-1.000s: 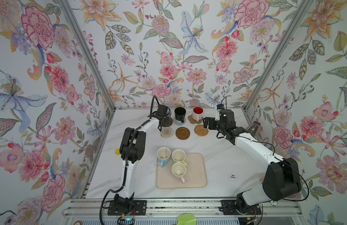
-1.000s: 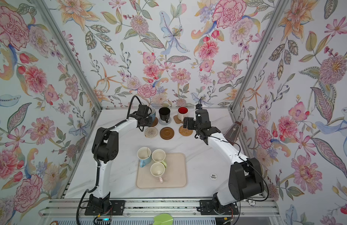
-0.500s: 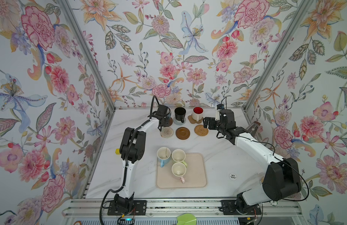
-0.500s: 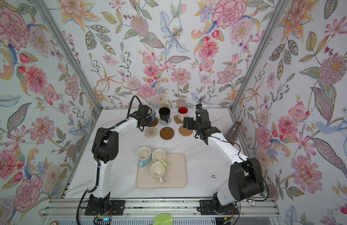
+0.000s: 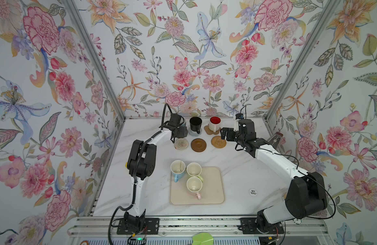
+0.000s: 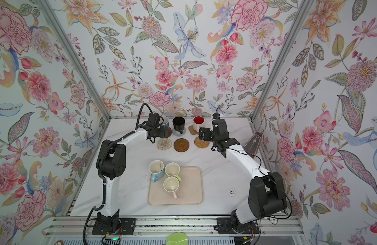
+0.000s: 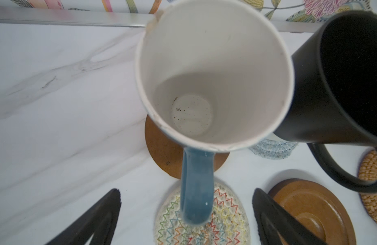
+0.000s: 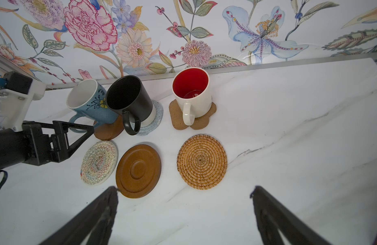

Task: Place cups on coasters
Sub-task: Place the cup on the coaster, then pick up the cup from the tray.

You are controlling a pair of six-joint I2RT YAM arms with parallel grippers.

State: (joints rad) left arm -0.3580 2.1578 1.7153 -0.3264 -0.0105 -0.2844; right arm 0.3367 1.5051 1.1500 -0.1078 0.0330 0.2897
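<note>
Blue cup [image 7: 213,74] is sitting on a brown coaster [image 7: 162,152] at the table's [image 5: 236,169] eleven o'clock. Left gripper [image 7: 186,191] is standing apart around its handle [image 7: 196,169]; right gripper [image 8: 183,187] is hovering wide apart near one o'clock.

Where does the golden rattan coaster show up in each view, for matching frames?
Top view: rattan coaster ends the empty coaster row, on the robot's right.
Top view: same spot.
Left wrist: a sliver at the frame edge, behind the black mug's handle.
Right wrist: whole, in front of the red-lined mug.
Shared landmark: the bare brown disc coaster beside it.
</note>
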